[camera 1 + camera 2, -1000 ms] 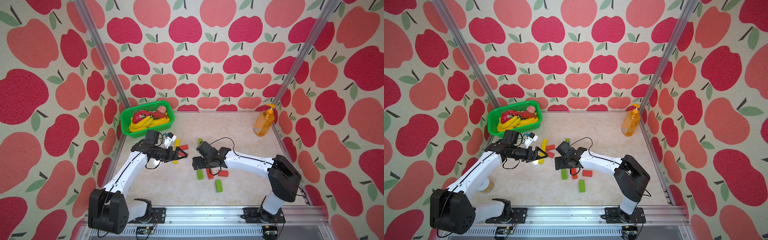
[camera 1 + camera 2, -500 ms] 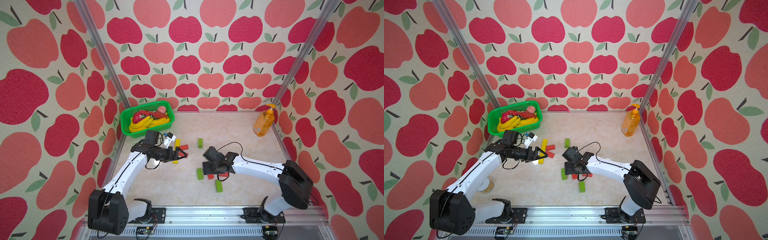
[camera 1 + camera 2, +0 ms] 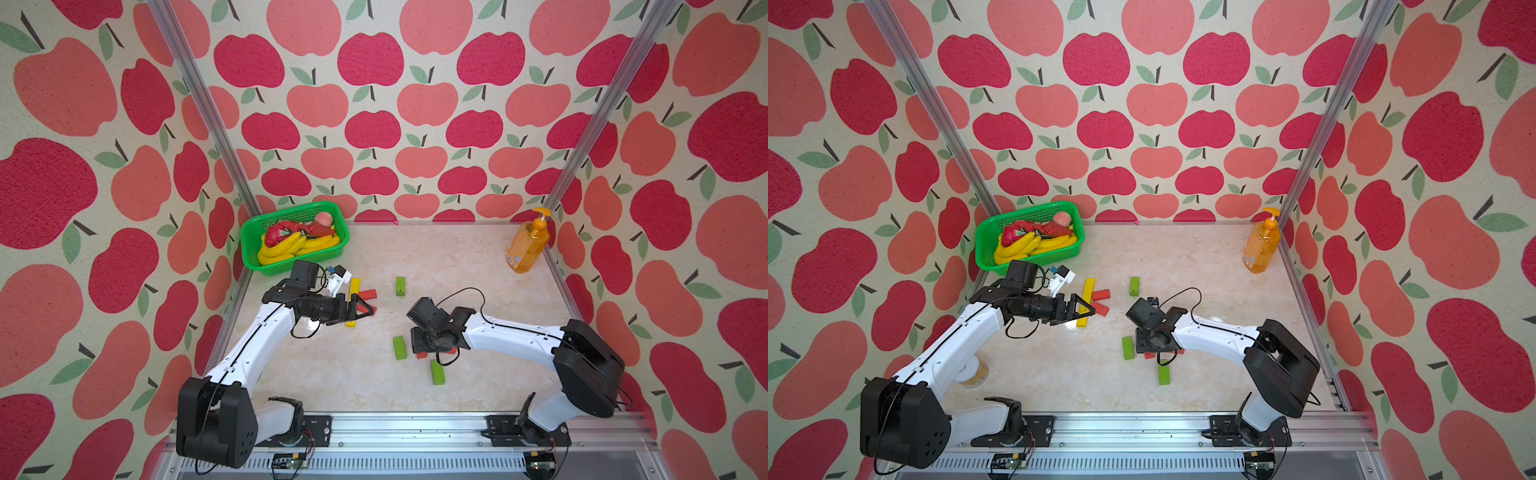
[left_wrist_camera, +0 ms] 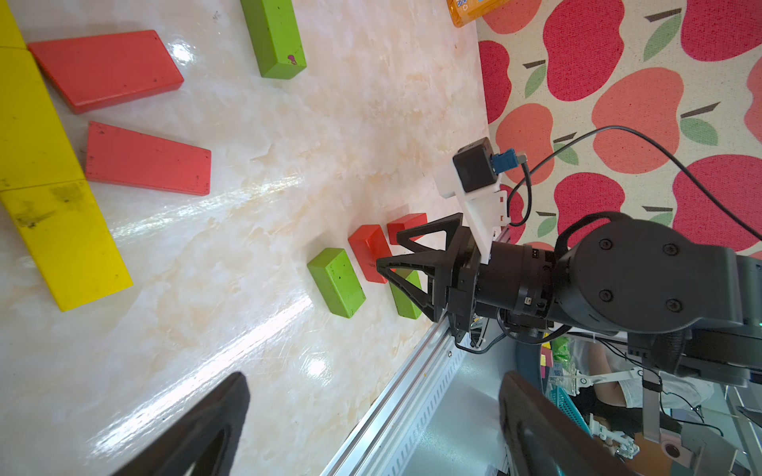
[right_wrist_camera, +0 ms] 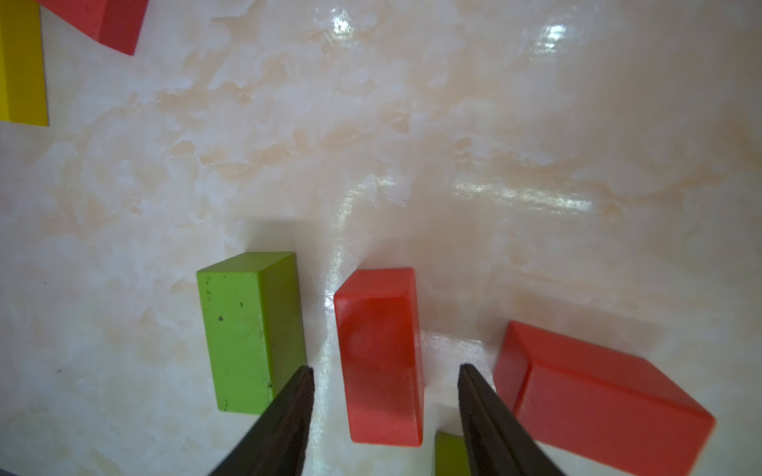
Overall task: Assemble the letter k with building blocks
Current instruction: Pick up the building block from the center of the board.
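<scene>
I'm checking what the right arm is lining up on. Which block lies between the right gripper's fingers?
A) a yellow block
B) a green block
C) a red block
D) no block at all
C: in the right wrist view the red block lies between the fingers of the right gripper, with the green block outside one of them.

Left hand [image 3: 368,309] slanted, jaws wide, right hand [image 5: 385,367] downturned, jaws half-spread.
</scene>
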Controlling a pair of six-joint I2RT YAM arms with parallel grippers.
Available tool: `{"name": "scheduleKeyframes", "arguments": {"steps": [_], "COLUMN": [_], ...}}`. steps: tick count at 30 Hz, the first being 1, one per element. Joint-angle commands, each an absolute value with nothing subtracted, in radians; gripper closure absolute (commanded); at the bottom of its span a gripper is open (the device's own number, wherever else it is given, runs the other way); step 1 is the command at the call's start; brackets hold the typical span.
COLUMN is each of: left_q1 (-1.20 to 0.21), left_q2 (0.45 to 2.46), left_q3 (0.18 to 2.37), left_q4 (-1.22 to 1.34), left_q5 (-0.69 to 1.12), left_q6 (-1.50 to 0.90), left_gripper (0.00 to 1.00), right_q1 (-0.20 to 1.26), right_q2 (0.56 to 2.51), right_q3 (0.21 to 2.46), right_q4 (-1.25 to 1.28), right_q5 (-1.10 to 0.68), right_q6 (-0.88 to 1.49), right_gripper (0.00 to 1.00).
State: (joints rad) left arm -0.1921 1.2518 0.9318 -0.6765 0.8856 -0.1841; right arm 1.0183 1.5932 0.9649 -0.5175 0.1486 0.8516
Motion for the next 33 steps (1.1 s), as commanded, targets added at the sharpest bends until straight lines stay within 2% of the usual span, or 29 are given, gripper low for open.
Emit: {"name": "scheduleKeyframes", "arguments": {"steps": [1, 4, 13, 20, 33], "left_q1": [-0.186, -0.185, -0.182, -0.182, -0.180], "left_q2": [1.255, 1.253, 1.252, 1.252, 1.255], "left_q3": [0.928, 0.928, 0.928, 0.928, 0.927], "left_q4": [-0.698, -0.699, -0.696, -0.695, -0.696], "left_q5": [0.871, 0.871, 0.876, 0.876, 0.871], "left_q6": [-0.169, -0.170, -0.171, -0.172, -0.172], "left_gripper": [0.02, 0.02, 0.02, 0.02, 0.02], "right_q1": [1.017, 1.019, 1.018, 1.020, 1.113], "right_q2": [1.612, 1.617, 1.640, 1.652, 1.720], "right_q3": [0.962, 0.960, 0.965, 0.971, 1.161], "right_q4": [-0.524, -0.522, -0.515, -0.513, -0.609], "right_q5": [0.153, 0.153, 0.142, 0.135, 0.191], "right_q6": [0.864, 0.860, 0.857, 0.852, 0.802], "right_gripper": [0.43, 0.43, 0.52, 0.53, 0.43]}}
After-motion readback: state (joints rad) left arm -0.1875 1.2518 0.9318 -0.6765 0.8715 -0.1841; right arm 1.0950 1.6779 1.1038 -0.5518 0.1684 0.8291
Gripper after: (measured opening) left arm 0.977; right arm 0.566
